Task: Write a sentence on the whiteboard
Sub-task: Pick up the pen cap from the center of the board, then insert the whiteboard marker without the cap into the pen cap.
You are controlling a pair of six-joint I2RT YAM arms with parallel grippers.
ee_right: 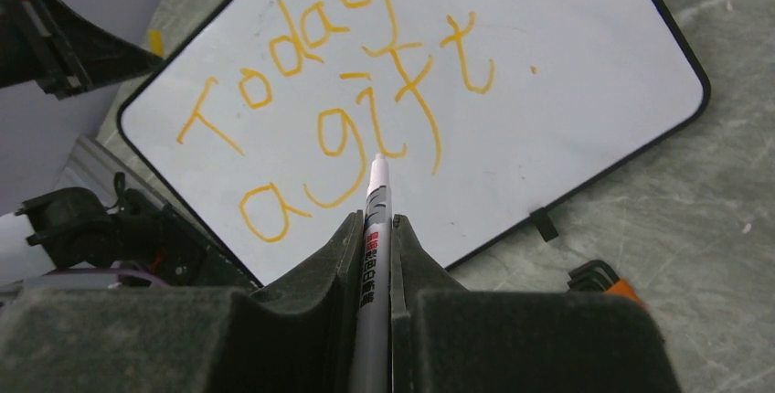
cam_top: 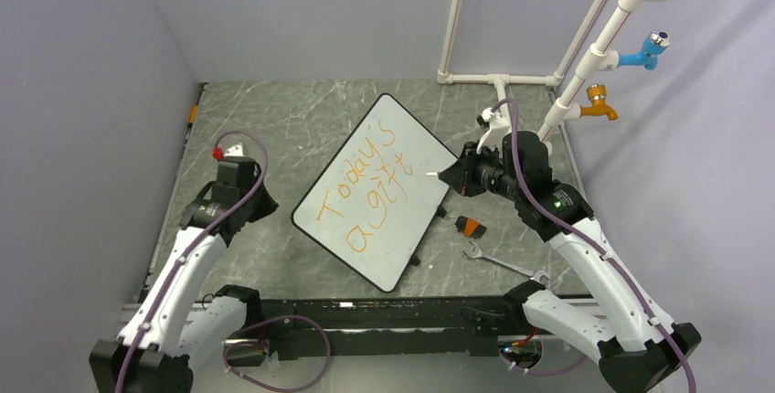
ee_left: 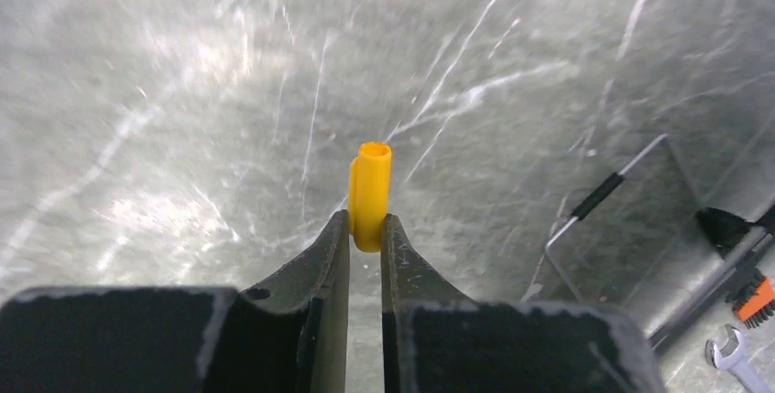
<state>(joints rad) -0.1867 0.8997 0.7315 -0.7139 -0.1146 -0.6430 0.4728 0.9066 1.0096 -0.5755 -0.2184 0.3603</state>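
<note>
Clamping white marker pen point(ee_right: 376, 194), right fingers point(ee_right: 334, 260) aim it at orange handwritten sentence point(ee_right: 347, 91) on black-rimmed whiteboard point(cam_top: 388, 260); left fingers point(ee_left: 325, 260) pinch yellow tubular cap point(ee_left: 370, 183) aside, presumably for recapping.

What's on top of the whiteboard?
Orange sentence "Today's a gift" is written on the whiteboard, plus one small orange dot. The right gripper holds a white marker with its tip over the board; whether it touches is unclear. The tabletop beneath the board is hidden.

Left jaws pinch yellow cap point(ee_left: 369, 190); right jaws clamp marker point(ee_right: 375, 256).
</note>
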